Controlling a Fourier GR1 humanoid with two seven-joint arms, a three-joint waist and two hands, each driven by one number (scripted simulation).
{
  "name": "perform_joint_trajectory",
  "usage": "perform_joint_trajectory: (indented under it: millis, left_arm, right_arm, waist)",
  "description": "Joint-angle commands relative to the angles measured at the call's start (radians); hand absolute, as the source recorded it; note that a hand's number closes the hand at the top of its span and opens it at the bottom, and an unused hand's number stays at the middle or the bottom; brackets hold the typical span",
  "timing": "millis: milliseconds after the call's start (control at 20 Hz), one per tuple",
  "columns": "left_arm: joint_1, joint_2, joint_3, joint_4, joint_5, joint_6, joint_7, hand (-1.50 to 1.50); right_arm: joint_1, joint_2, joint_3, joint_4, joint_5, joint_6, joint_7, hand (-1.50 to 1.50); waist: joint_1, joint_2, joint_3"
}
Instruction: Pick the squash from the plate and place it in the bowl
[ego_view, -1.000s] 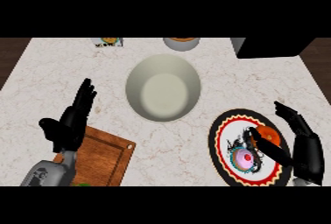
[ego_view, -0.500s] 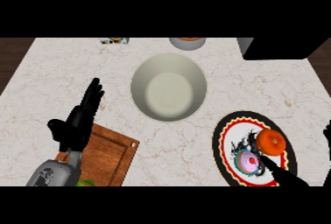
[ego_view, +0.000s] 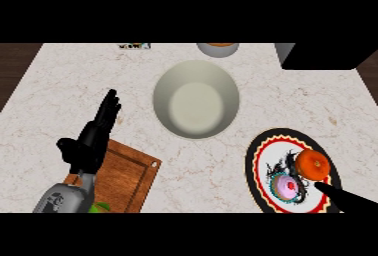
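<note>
Left hand (ego_view: 92, 137), fingers straight and held together, raised over the near-left counter above the corner of a wooden cutting board (ego_view: 122, 177). Centre: pale bowl (ego_view: 196, 99), upright on the marble counter (ego_view: 310, 105). Right: patterned plate (ego_view: 260, 165) with a red-and-black rim, bearing the orange squash (ego_view: 313, 164) on its right half. Right hand (ego_view: 347, 201): only one dark finger shows at the lower right corner, its tip just beside the squash; whether its fingers are spread or closed cannot be told.

Squash (ego_view: 313, 165) on plate (ego_view: 258, 150) – right hand (ego_view: 347, 200) just beside; bowl (ego_view: 196, 99) apart; left hand (ego_view: 92, 137) open.
</note>
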Motion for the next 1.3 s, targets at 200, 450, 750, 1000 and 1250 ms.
perform_joint_trajectory:
  millis: [200,450,750,1000,1250]
  left_arm:
    - [-0.012,0.008,0.025,-0.041,-0.014,-0.018,0.06,0.0]
    - [-0.012,-0.039,0.055,0.005,-0.028,-0.049,0.029,0.0]
    - [-0.002,-0.036,0.085,-0.032,-0.059,-0.07,0.062,0.0]
    - [0.004,-0.093,0.077,0.047,-0.103,-0.068,-0.023,0.0]
    - [-0.023,-0.096,0.09,-0.068,-0.116,-0.064,0.121,0.0]
  right_arm:
    - [-0.127,-0.024,-0.009,0.09,-0.052,0.192,0.248,-1.5]
    - [-0.096,0.07,0.026,0.12,0.002,0.252,0.195,-1.5]
    - [0.03,0.117,-0.047,0.101,-0.032,0.3,0.056,-1.5]
    - [-0.011,0.199,-0.068,0.104,-0.04,0.311,-0.004,-1.5]
    - [-0.013,0.243,-0.104,0.107,-0.071,0.364,-0.061,-1.5]
  waist:
    - [0.002,-0.001,0.002]
    - [-0.005,-0.002,0.002]
    - [-0.009,-0.003,0.002]
    - [-0.008,-0.002,0.002]
    - [-0.006,-0.002,0.003]
